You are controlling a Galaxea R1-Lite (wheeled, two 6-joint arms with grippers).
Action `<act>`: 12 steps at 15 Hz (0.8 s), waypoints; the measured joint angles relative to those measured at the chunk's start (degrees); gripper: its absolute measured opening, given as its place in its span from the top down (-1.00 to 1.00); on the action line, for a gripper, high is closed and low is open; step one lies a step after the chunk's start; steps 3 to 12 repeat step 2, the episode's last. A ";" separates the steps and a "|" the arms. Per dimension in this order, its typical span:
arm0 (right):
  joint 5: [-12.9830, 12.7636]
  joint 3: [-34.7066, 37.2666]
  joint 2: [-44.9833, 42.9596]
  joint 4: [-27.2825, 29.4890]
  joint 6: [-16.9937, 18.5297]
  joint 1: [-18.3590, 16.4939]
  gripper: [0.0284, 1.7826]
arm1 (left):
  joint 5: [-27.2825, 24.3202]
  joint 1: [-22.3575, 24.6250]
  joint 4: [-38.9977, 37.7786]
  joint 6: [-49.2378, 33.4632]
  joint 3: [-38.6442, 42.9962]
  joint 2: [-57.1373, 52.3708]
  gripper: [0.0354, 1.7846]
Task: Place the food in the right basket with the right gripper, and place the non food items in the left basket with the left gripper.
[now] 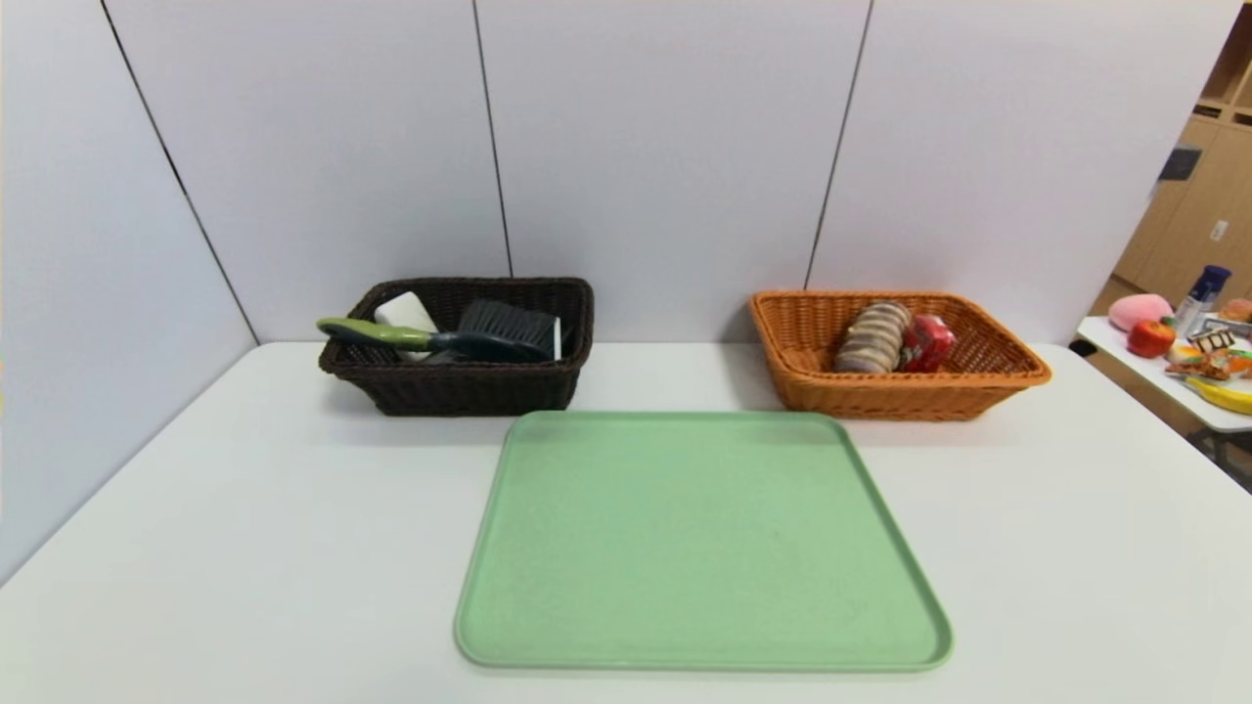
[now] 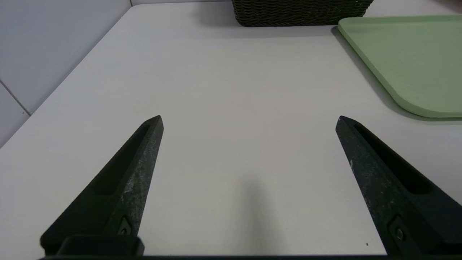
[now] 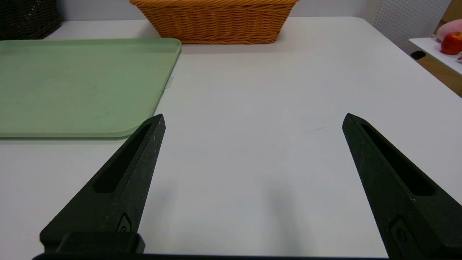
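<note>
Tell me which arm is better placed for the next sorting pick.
Neither: nothing is left to pick. The green tray is bare, the brush lies in the dark brown basket, and the biscuit roll and red carton lie in the orange basket. The left hand and right hand both hang open over the table.

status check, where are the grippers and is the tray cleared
Left gripper open, empty, low over table. Right gripper same. Green tray bare; brush in dark basket, biscuit roll and red carton in orange basket. Nothing in the way.

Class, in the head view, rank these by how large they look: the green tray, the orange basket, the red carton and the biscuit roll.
1. Green tray, though it lies nearest the camera.
2. Orange basket.
3. Biscuit roll.
4. Red carton, partly hidden by the roll beside it, so its place below the roll is less sure.
</note>
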 joint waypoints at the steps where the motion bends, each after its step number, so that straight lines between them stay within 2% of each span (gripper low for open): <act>1: 0.02 0.00 0.00 0.00 -0.02 0.02 -0.90 | 0.00 0.00 0.00 0.00 0.00 0.00 -0.89; 12: 0.00 -0.02 0.00 0.00 -0.02 0.05 -0.90 | 0.00 0.01 0.00 0.00 0.00 0.00 -0.89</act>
